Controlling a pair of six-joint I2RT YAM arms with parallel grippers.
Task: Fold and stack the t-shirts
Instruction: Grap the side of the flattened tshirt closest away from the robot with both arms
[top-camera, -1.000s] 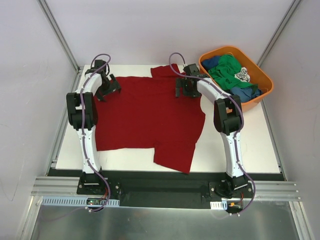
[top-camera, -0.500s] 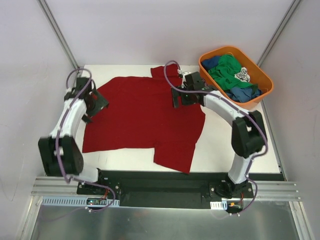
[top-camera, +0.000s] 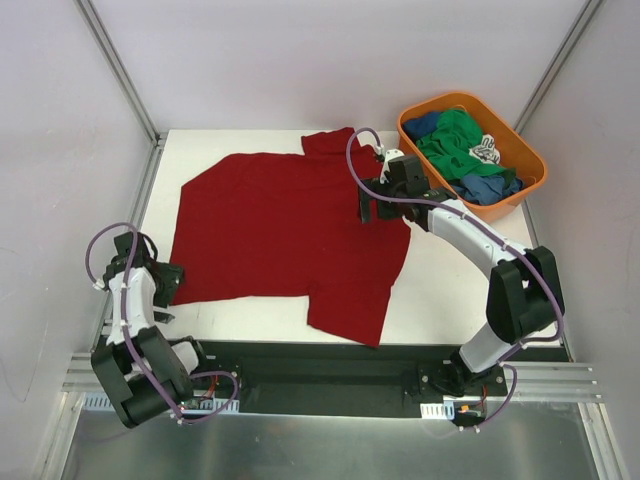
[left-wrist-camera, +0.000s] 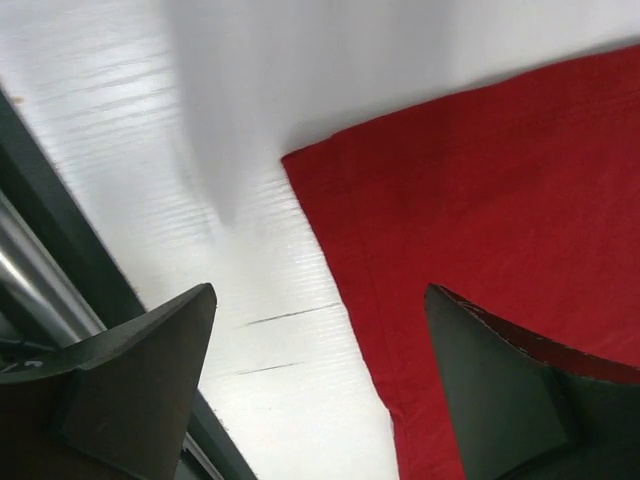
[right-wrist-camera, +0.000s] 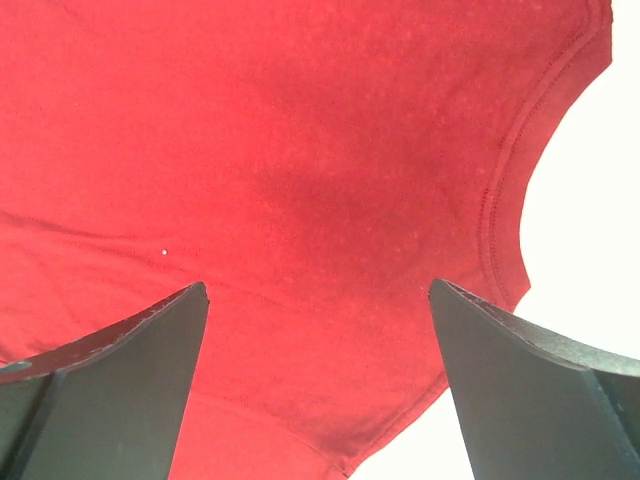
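A large dark red t-shirt (top-camera: 285, 230) lies spread flat on the white table (top-camera: 470, 290). My left gripper (top-camera: 170, 284) is open and empty, low at the shirt's near-left corner. In the left wrist view its jaws (left-wrist-camera: 318, 295) straddle the shirt's hemmed edge (left-wrist-camera: 470, 230), with one finger over bare table and the other over cloth. My right gripper (top-camera: 372, 212) is open and empty over the shirt's right side. In the right wrist view (right-wrist-camera: 318, 285) red cloth fills the gap between the jaws, and the curved neckline seam (right-wrist-camera: 500, 180) runs to the right.
An orange plastic tub (top-camera: 525, 175) at the back right holds a green tee (top-camera: 455, 135), blue tees (top-camera: 490, 187) and a white patterned piece (top-camera: 487, 150). A dark metal rail (left-wrist-camera: 40, 250) runs along the table's left edge, close to my left gripper.
My left arm has swung from the shirt's far-left hem corner back to its near-left corner. The shirt's left side shifted left. My right gripper moved up and slightly nearer.
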